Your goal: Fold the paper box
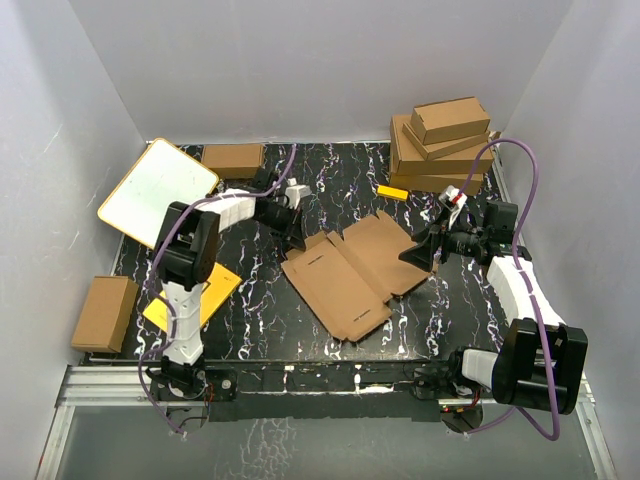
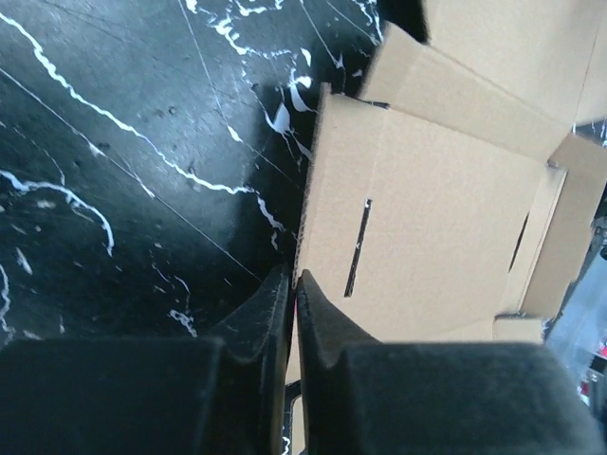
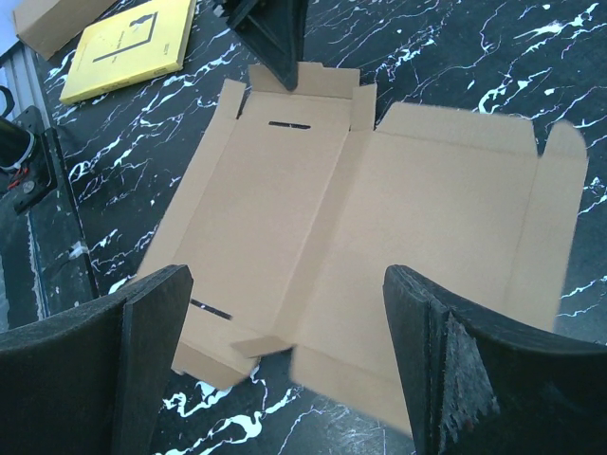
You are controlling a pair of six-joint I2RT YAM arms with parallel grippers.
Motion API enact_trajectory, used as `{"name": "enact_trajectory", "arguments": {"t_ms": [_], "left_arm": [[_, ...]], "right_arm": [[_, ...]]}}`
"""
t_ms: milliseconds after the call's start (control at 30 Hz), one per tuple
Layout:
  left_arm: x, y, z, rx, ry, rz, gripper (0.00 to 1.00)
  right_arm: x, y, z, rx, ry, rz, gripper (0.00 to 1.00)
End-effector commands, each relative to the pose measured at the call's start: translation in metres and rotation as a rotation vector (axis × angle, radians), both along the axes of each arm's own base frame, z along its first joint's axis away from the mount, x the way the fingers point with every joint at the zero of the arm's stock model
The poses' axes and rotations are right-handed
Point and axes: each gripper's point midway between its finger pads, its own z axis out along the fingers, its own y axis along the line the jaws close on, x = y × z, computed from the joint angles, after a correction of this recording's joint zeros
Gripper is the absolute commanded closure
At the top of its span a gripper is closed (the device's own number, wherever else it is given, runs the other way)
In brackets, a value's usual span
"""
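**Top external:** the paper box (image 1: 355, 270) lies unfolded at mid-worktop (image 1: 270, 320). It is a flat die-cut sheet of plain brown corrugated cardboard with flaps and slits. The worktop is glossy black with white marble veining, enclosed by plain white walls.

**Left wrist:** the left end effector (image 2: 294, 277) is pinched narrow on the raw edge of one end flap, beside a slit.

**Right wrist:** the right end effector (image 3: 285, 275) stands wide over the sheet, holding nothing. A yellow card (image 3: 128, 43) lies flat beyond.

Black marbled table (image 1: 250, 290) under the unfolded paper box (image 1: 345, 275), yellow card (image 1: 228, 283), orange-rimmed white board (image 1: 155, 190), stacked brown boxes (image 1: 440, 150).
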Motion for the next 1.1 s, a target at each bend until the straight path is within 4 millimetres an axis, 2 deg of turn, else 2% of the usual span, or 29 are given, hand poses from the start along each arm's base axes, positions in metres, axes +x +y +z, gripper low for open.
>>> {"name": "enact_trajectory", "arguments": {"t_ms": [0, 200, 233, 433, 600, 767, 1067], "left_arm": [[0.005, -0.002, 0.047, -0.056, -0.15, 0.059, 1.0], [-0.011, 0.012, 0.07, -0.101, -0.257, 0.258, 1.0], [-0.021, 0.018, 0.066, -0.104, -0.256, 0.295, 1.0], [-0.049, 0.04, 0.091, -0.17, -0.386, 0.509, 1.0], [-0.071, 0.05, 0.088, -0.151, -0.42, 0.636, 1.0], [-0.085, 0.047, 0.084, -0.134, -0.465, 0.683, 1.0], [-0.092, 0.032, 0.097, -0.18, -0.578, 0.624, 1.0]], "right_arm": [[0.005, 0.0, 0.01, -0.002, -0.073, 0.025, 0.11], [0.004, 0.001, 0.011, 0.007, -0.068, 0.03, 0.1], [0.004, 0.001, 0.01, 0.009, -0.065, 0.028, 0.1], [0.012, -0.002, -0.002, 0.015, 0.0, -0.024, 0.1], [0.017, -0.001, -0.014, 0.019, 0.053, -0.05, 0.1], [0.022, -0.002, -0.023, 0.022, 0.094, -0.081, 0.1], [0.032, -0.006, -0.038, 0.044, 0.188, -0.155, 0.11]]}}
